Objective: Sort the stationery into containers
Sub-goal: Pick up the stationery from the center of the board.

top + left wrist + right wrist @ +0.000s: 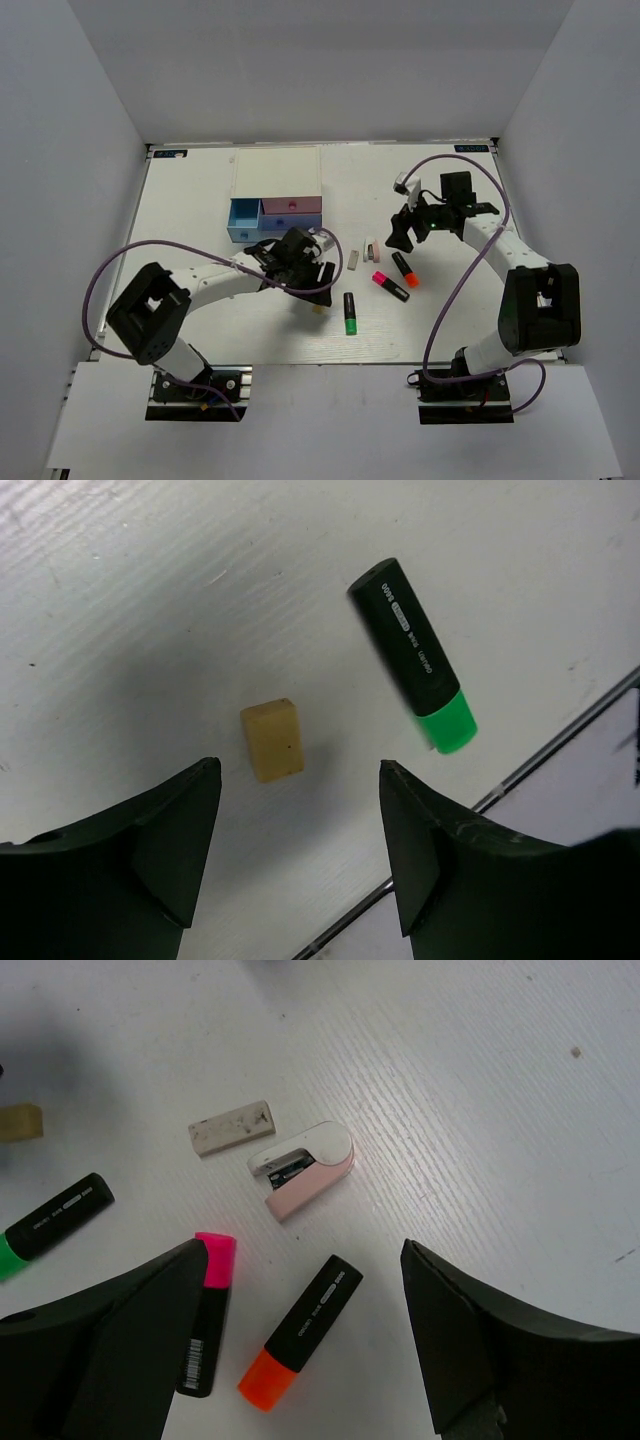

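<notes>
Left pincer (300,815) hangs wide over the tan eraser (272,739), seemingly lined up to pinch it; right pincer (303,1280) wide, empty.

There are three black-bodied highlighters: one green highlighter (412,655), one pink highlighter (207,1312) and one orange highlighter (303,1326). There are two plain eraser blocks, namely one tan eraser (271,740) and one greyish-white eraser (231,1127), and also one small pink-and-white item (305,1167), of which I cannot tell the kind with certainty. There is one white-topped box (277,172) with three drawers, which are one light blue drawer (243,236), one pink-red drawer (291,205) and one purple drawer (290,220).
</notes>
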Motion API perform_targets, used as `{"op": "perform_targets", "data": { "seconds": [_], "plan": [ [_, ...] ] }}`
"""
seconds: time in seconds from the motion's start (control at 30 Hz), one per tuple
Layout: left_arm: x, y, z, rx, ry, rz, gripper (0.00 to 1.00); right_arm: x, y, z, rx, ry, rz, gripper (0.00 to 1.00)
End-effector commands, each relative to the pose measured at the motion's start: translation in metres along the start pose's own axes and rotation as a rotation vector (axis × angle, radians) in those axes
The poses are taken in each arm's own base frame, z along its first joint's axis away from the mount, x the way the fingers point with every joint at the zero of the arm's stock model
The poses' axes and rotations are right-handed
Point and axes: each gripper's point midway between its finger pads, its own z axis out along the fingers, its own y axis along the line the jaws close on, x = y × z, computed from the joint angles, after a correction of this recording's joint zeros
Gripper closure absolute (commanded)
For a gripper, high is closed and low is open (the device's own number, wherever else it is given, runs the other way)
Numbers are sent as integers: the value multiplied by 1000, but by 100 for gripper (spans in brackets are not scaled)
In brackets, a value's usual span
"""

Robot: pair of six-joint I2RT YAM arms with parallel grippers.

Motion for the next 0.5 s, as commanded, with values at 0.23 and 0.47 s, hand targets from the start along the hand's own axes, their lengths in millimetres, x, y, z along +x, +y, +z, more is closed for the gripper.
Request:
{"op": "perform_targets", "data": {
  "seconds": [0.23,0.47],
  "plan": [
    [-3,-5,20,-188,10,91,29,-8,-3,-9,40,-37,24,24],
    [13,8,26,-316,57,116,44,-6,-3,-10,50,-46,30,24]
  ]
}}
